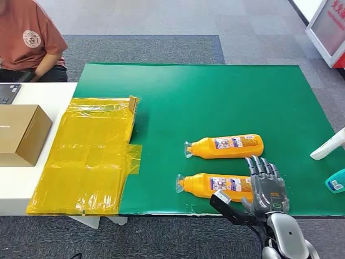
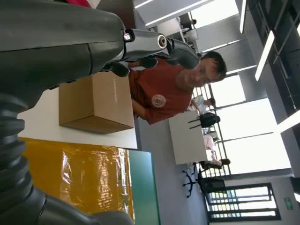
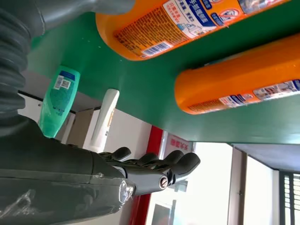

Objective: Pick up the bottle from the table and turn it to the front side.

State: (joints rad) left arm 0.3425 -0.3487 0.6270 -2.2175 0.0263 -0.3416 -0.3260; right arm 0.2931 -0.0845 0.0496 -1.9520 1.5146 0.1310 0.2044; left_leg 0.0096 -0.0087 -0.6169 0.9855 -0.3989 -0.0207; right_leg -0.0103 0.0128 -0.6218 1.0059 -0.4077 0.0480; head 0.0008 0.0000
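Two orange bottles lie on their sides on the green mat (image 1: 171,102), caps pointing left. The near bottle (image 1: 211,184) (image 3: 183,23) has its label up. The far bottle (image 1: 228,145) (image 3: 240,79) lies parallel behind it. My right hand (image 1: 266,186) (image 3: 155,166) hovers at the near bottle's base end and hides that end in the head view. Its fingers are straight and apart and grip nothing. My left hand (image 2: 106,42) is up in the air with its fingers stretched out and holds nothing.
A yellow plastic sheet (image 1: 93,156) covers the mat's left edge and part of the white table (image 1: 48,97), where a cardboard box (image 1: 20,132) stands. A person (image 1: 28,38) sits behind it. A teal bottle (image 1: 336,182) and a white bottle (image 1: 327,145) lie at the right edge.
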